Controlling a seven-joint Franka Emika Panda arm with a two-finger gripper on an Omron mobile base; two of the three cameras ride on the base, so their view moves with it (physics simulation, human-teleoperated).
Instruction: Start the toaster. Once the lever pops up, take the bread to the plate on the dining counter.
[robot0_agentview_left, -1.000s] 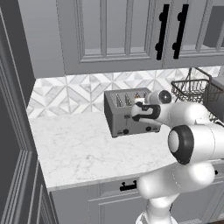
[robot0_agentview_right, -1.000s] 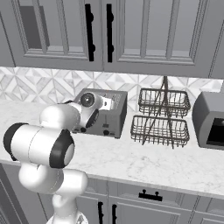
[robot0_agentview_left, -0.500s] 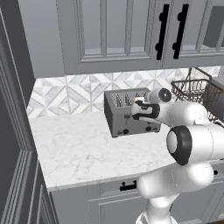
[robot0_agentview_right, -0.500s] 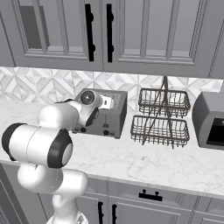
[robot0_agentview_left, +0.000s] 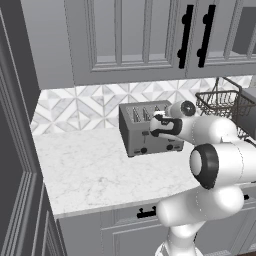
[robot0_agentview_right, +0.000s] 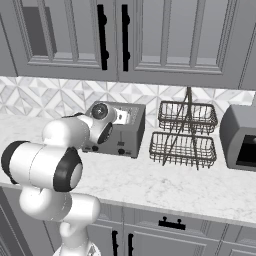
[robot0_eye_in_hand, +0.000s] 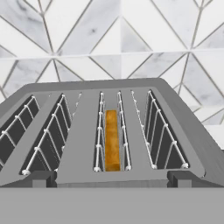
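We see the toaster (robot0_agentview_left: 150, 131) on the marble worktop (robot0_agentview_left: 95, 170), against the tiled wall (robot0_agentview_left: 75, 107), and the gripper (robot0_agentview_left: 156, 126) hovers close over its front edge. In the left base view the hand is at the right half of the toaster front, just above the levers. We cannot see the fingertips clearly in any view; the jaws are spread wide, and we see nothing between them.

The bread (robot0_eye_in_hand: 112, 140) stands inside the toaster (robot0_eye_in_hand: 109, 131), in the third slot from the left as the hand camera shows it. Its long axis runs along the slot, away from the hand toward the wall. It sits low between the wires, so we judge the toasting has started.

The relation that matters is this: the bread slot lies directly ahead of the hand, but the lever for it is below, on the front face. We judge that lever is already pressed, and the hand must wait for the bread to pop up.
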